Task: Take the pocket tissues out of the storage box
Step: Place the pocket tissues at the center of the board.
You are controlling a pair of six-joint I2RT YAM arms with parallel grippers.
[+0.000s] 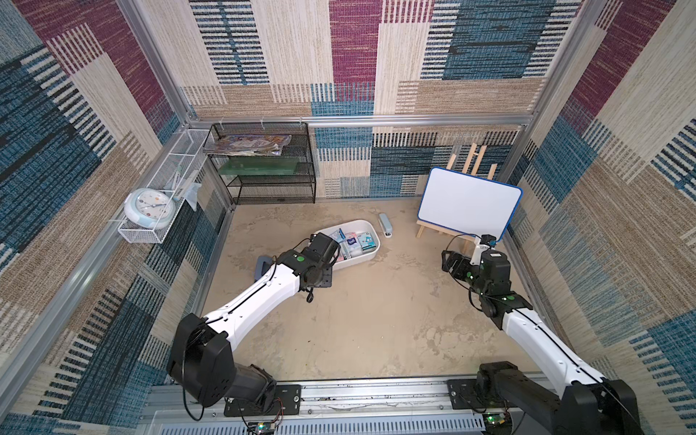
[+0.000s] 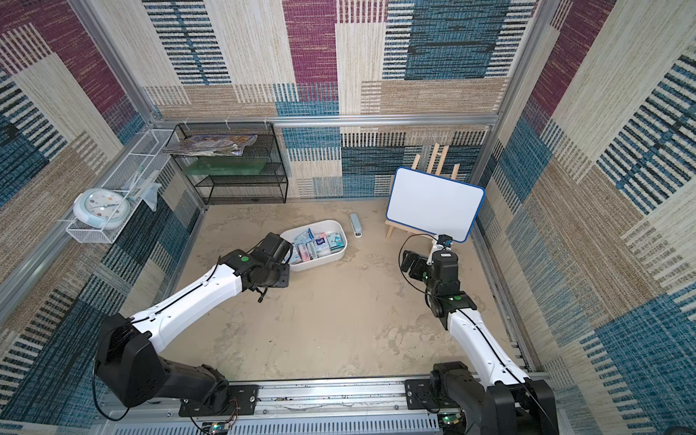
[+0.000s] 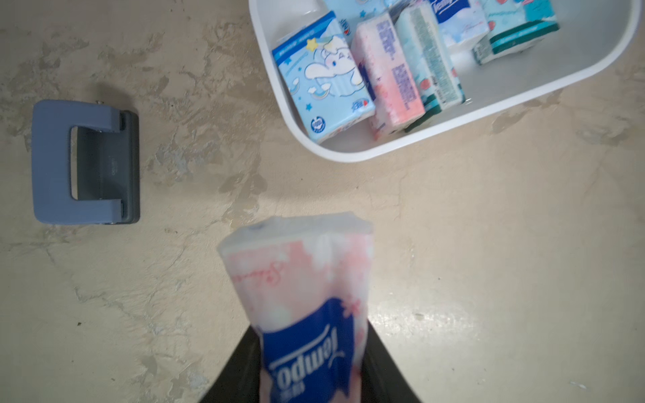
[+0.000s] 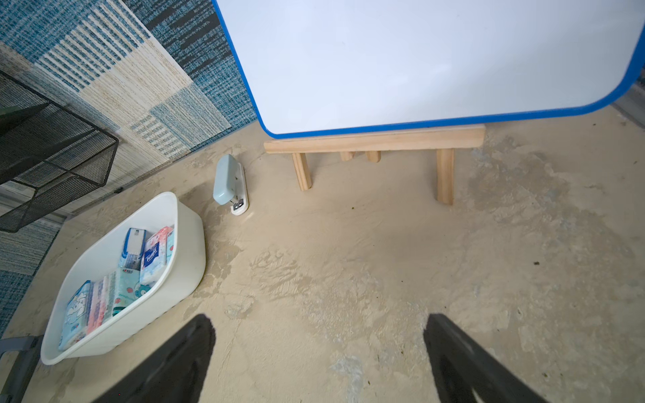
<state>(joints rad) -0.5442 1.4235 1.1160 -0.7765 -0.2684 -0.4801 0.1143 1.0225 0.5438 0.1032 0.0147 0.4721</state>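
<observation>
Tabletop (image 3: pixel 488 244): one box (image 3: pixel 349 155), one packet (image 3: pixel 300 279) outside

Both top views: high over desk (image 1: pixel 376 320) front edge, facing back wall, far. Wrist views near, angled down – all share storage box (image 3: pixel 352 158).

Walls (image 1: pixel 354 56): woven patchwork, blue, maroon, beige.
Floor (image 1: pixel 357 301): mottled beige.
Mesh shelf (image 1: pixel 271 165): black, back wall.
Wire basket (image 1: pixel 140 234): white, wall-mounted.
Whiteboard (image 1: pixel 469 205): on wooden easel (image 1: pixel 472 158).
</observation>
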